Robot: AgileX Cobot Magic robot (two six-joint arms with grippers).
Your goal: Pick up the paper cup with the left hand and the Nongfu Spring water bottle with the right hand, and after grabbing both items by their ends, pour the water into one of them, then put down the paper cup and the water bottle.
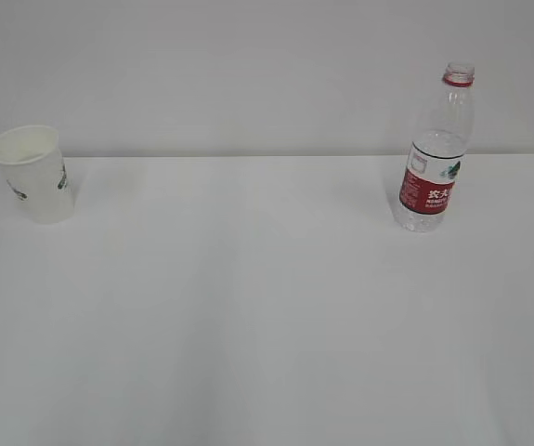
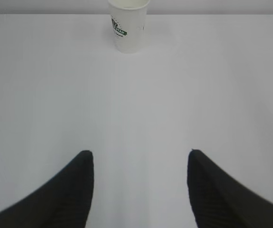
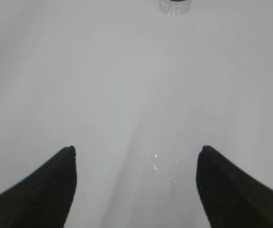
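**Reaching for the cup and the bottle with both hands empty**

Standing on the white table (image 1: 267, 325), the paper cup (image 1: 32, 173) is at the far left and the Nongfu Spring water bottle (image 1: 436, 149) at the far right, well apart from each other. Both are upright, and the bottle has no cap. No arm shows in the exterior view.

In the left wrist view the left hand (image 2: 140, 164) has its two fingers spread wide and holds nothing; the cup (image 2: 128, 24) is far ahead, a little left of the middle line between the fingers. In the right wrist view the right hand (image 3: 136, 161) is also wide open and empty. Only the clear bottom of the bottle (image 3: 175, 6) is seen at the top edge, a little right of the middle. A few small shiny drops (image 3: 155, 166) lie on the table between the right fingers.

I judge that the step in hand is the approach. To do it well, each hand should first line up so its object sits in the middle between the fingers, then go forward low and straight. The cup is light and soft, so the grip should be gentle. The open bottle must stay upright when lifted, otherwise the water may spill.
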